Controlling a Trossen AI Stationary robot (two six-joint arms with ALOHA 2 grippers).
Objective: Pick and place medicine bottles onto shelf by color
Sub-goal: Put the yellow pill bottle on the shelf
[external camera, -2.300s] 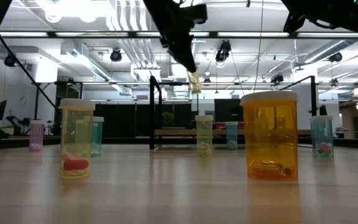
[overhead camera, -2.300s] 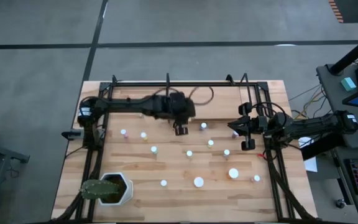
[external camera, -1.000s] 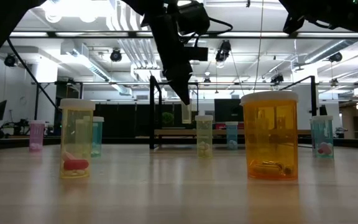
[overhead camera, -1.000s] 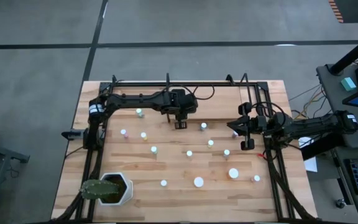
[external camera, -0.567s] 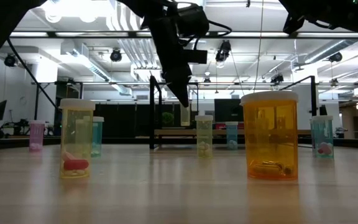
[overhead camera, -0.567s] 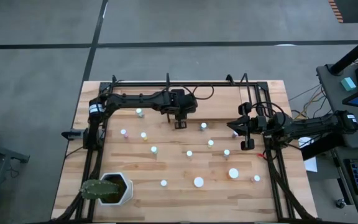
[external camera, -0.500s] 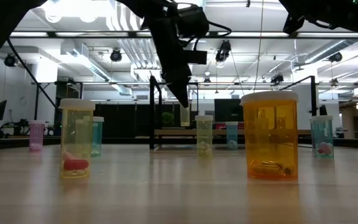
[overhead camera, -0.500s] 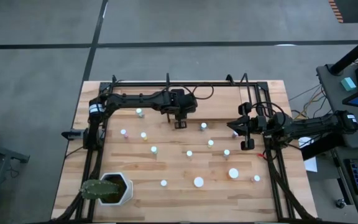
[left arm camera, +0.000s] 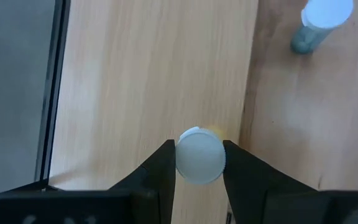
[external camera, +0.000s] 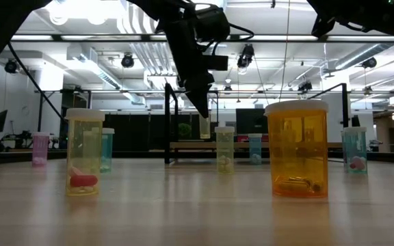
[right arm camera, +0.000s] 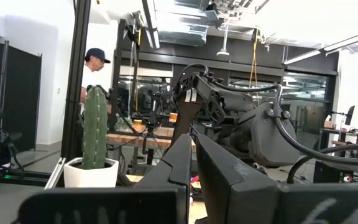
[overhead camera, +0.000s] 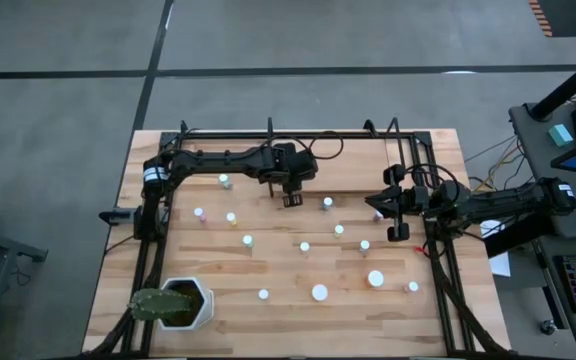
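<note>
My left gripper (overhead camera: 290,199) is shut on a yellowish bottle with a white cap (left arm camera: 199,155), over the near edge of the light-wood shelf (overhead camera: 348,165). The bottle shows below the fingers in the low view (external camera: 204,127). A bottle (overhead camera: 224,181) stands on the tabletop, left of the shelf. A teal bottle (left arm camera: 319,25) stands on the tabletop just right of my left gripper. Several more bottles (overhead camera: 305,246) stand upright across the tabletop. My right gripper (overhead camera: 398,232) is shut and empty, above the table's right side. My left gripper pinches the yellowish bottle's top, at the sides of its white cap (left arm camera: 185,163), between its two fingers. The fingers come from above, pointing down. The bottle is upright below them. Whether its base touches the shelf, I cannot tell.
A white hexagonal pot with a cactus (overhead camera: 183,305) stands at the near left corner. Two wide white-topped bottles (overhead camera: 376,279) stand near the front right. Black bars (overhead camera: 268,134) edge the shelf. A large orange bottle (external camera: 297,149) stands close to the low camera.
Some two seconds ago my left gripper went toward the table's far edge and down with the yellowish bottle, which stayed upright in the hold. Over the last second it has kept almost still above the shelf's near edge.
</note>
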